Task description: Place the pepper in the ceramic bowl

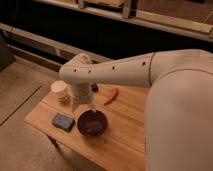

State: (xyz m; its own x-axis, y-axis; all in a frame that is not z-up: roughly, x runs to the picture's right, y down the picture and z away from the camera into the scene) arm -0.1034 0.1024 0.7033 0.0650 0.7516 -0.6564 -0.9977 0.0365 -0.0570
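A small red-orange pepper (111,96) lies on the wooden table (130,135), right of the arm's wrist. The dark purplish-brown ceramic bowl (92,122) sits near the table's front, below and left of the pepper. My gripper (83,106) hangs from the white wrist, just above the bowl's far left rim and a little left of the pepper. The big white arm reaches in from the right and hides part of the table behind it.
A pale cylindrical cup (60,90) stands at the table's back left. A flat blue-grey sponge (63,121) lies left of the bowl. A dark block (94,87) peeks out behind the wrist. Bare floor lies left of the table, dark shelving behind.
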